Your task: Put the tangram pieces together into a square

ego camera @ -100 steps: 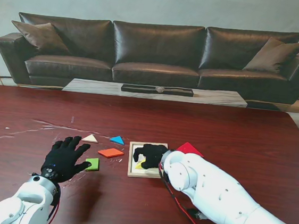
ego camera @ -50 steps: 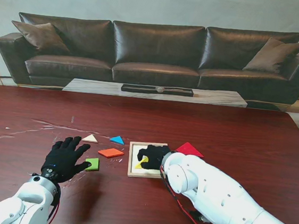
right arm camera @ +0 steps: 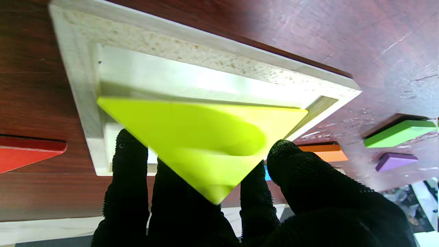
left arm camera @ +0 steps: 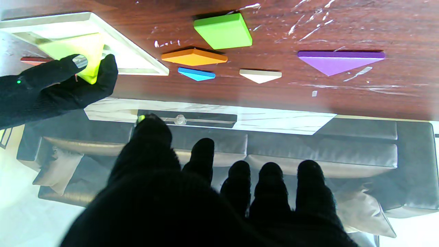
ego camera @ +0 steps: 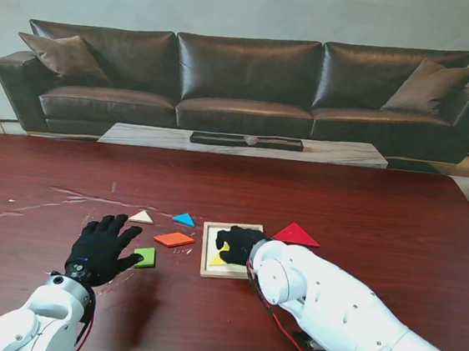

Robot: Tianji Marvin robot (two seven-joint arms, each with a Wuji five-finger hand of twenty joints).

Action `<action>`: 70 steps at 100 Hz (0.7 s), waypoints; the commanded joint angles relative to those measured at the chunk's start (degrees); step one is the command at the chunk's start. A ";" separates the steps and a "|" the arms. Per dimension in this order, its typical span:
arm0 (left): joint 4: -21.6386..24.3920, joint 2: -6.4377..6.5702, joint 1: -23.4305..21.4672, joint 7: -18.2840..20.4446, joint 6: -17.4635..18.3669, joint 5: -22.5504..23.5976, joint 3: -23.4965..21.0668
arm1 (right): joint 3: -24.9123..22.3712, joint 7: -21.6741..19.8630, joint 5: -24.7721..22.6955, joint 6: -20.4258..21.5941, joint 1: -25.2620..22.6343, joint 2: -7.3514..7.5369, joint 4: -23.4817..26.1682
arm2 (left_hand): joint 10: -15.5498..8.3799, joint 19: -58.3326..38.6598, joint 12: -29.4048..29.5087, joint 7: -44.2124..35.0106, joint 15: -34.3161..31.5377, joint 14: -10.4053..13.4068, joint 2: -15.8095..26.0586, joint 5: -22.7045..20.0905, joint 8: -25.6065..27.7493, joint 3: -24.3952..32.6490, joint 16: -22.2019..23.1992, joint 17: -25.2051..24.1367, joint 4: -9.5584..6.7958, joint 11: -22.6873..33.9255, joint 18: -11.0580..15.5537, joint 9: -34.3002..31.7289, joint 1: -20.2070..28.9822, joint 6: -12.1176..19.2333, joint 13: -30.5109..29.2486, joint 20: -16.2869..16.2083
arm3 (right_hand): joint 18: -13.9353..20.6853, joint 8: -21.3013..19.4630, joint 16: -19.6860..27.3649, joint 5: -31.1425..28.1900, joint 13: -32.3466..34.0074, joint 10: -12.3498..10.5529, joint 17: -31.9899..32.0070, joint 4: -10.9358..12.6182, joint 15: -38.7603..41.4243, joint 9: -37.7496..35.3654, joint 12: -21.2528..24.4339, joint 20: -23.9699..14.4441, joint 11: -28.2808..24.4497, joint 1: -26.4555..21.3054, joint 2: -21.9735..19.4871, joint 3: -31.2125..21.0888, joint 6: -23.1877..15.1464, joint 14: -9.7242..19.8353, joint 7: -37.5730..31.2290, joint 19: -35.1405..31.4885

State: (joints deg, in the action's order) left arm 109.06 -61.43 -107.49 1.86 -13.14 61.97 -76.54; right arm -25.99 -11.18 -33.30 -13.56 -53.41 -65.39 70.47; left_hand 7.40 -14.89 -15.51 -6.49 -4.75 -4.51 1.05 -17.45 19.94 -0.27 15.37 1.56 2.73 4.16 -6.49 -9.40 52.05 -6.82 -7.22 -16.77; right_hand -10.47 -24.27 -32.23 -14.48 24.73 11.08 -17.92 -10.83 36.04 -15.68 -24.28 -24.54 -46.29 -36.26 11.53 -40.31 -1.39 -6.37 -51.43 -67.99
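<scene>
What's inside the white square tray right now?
The white tray holds only the yellow triangle, pinched by the right hand. The rest shows bare floor; the corner under the fingers is hidden.

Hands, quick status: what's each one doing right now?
Left robot hand: open, fingers spread, holding nothing.
Right robot hand: shut on the yellow triangle, over the wooden frame.

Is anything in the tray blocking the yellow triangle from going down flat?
Nothing visible does. The right hand holds the yellow triangle over the wooden tray, whose visible recess holds no other piece; the fingers hide its near part.
</scene>
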 commanded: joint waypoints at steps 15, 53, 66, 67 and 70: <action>0.41 -0.02 -0.34 0.04 -0.34 0.09 -0.09 | 0.52 -1.18 0.35 -0.68 -2.08 -0.21 2.09 | 0.39 0.21 -0.12 -0.25 -0.22 0.63 2.10 -0.48 0.44 -0.74 0.16 -0.31 -2.60 0.37 -0.07 0.61 1.85 0.70 -0.70 0.35 | 0.59 0.62 0.79 0.09 3.29 1.43 -2.06 -0.28 1.80 0.62 0.32 1.33 -1.10 -1.02 -1.38 -0.79 1.73 1.62 -0.89 -1.33; 0.41 -0.03 -0.37 -0.08 -0.34 0.12 -0.11 | -0.56 -5.28 -2.31 -3.00 -3.42 2.11 6.18 | 0.36 0.18 -0.12 -0.17 -0.22 0.62 2.17 -0.34 0.41 -0.75 0.16 -0.25 -2.59 0.39 -0.07 0.55 1.76 0.67 -0.75 0.31 | -3.04 0.19 2.38 -0.16 3.24 0.80 -0.85 1.31 0.27 -0.06 1.09 1.62 -0.54 1.53 -3.58 1.88 1.69 1.50 0.59 -0.93; 0.39 -0.03 -0.34 -0.11 -0.32 0.10 -0.05 | -0.63 -6.82 -3.36 -3.88 -3.62 2.84 7.49 | 0.37 0.20 -0.12 -0.16 -0.24 0.66 2.19 -0.36 0.40 -0.76 0.17 -0.27 -2.59 0.39 -0.11 0.54 1.74 0.72 -0.76 0.32 | -3.98 -1.12 3.43 -0.55 2.67 0.15 1.63 2.98 -2.49 -0.24 2.09 1.79 1.42 2.16 -5.00 4.54 1.41 1.44 2.21 -0.29; 0.39 -0.03 -0.34 -0.12 -0.31 0.09 -0.04 | -0.62 -6.91 -3.46 -3.91 -3.61 2.88 7.56 | 0.36 0.20 -0.11 -0.15 -0.22 0.68 2.19 -0.32 0.39 -0.76 0.16 -0.27 -2.59 0.38 -0.12 0.56 1.74 0.73 -0.71 0.32 | -4.01 -1.26 3.54 -0.54 2.34 0.13 2.02 3.22 -2.83 -0.06 2.19 1.83 1.67 2.34 -5.22 4.70 1.36 1.40 2.53 -0.15; 0.37 -0.03 -0.32 -0.16 -0.30 0.06 -0.02 | -0.57 -7.10 -3.79 -3.97 -3.59 3.00 7.72 | 0.36 0.20 -0.11 -0.12 -0.22 0.63 2.20 -0.27 0.38 -0.76 0.16 -0.28 -2.59 0.38 -0.07 0.57 1.74 0.73 -0.71 0.32 | -4.10 -2.43 4.00 -0.49 1.70 0.05 2.89 4.16 -4.10 0.26 2.40 1.94 2.20 2.77 -5.57 5.29 1.27 1.17 3.57 0.19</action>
State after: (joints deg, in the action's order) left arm 109.18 -61.43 -107.63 1.76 -13.37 62.22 -76.66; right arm -27.18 -17.44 -36.59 -17.29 -56.11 -63.00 78.10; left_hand 7.40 -14.89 -15.51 -6.49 -4.75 -4.50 1.05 -17.46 19.94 -0.27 15.37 1.56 2.73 4.16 -6.49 -9.40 52.05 -6.47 -7.22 -16.77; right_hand -13.41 -24.83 -29.38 -13.89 24.70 10.50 -16.55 -8.43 31.99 -14.61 -22.97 -23.75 -44.40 -35.45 7.88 -36.39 -0.70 -4.74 -48.70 -68.00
